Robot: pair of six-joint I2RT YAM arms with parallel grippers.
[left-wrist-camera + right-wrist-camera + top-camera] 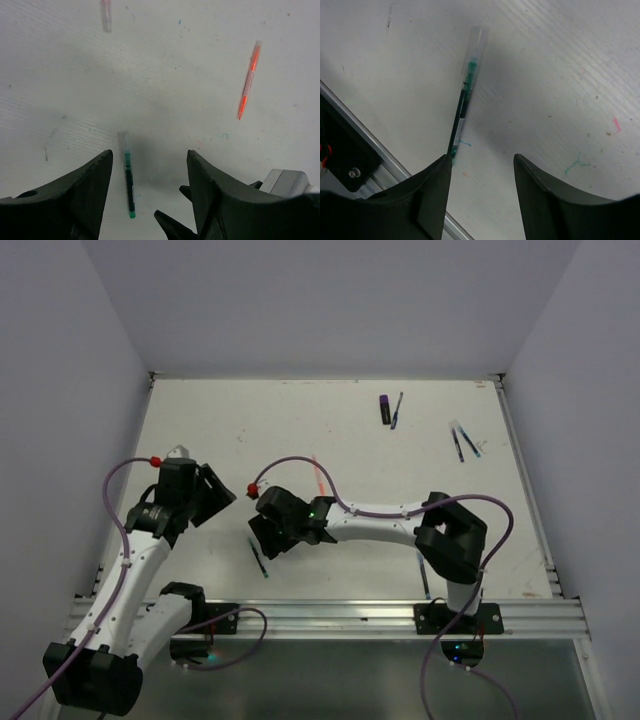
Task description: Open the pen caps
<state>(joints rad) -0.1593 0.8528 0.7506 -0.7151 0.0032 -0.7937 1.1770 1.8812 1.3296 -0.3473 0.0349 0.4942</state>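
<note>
Green pen (pixel 258 558) is your target. It lies flat on the table (pixel 300 420), near the front rail, just beside the right jaws and between the two arms. Both wrist views have it: from the left wrist it sits low in the gap (pixel 128 180); from the right wrist it runs off to the left of the gap (pixel 464 107). Its clear cap (pixel 476 42) is on the far end and looks fully seated over the green tip.

Left jaws are spread wide and carry nothing. Right jaws stand apart too, with nothing between them.

Expect this pen to feel like almost nothing: light, thin, stiff, smooth plastic. It will likely roll or skid if you nudge it sideways, and a pinch from above could squirt it out. Take the dark barrel near its middle with one set of jaws, square across the shaft. Take the cap on its clear sleeve with the other, then pull straight along the pen's axis. Pinch the cap gently; it looks thin-walled and may flex or crack.

The red pen (pixel 249 80) lies well apart, farther back. The purple marker (pixel 384 408) and blue pens (pixel 458 443) sit near the far edge.
</note>
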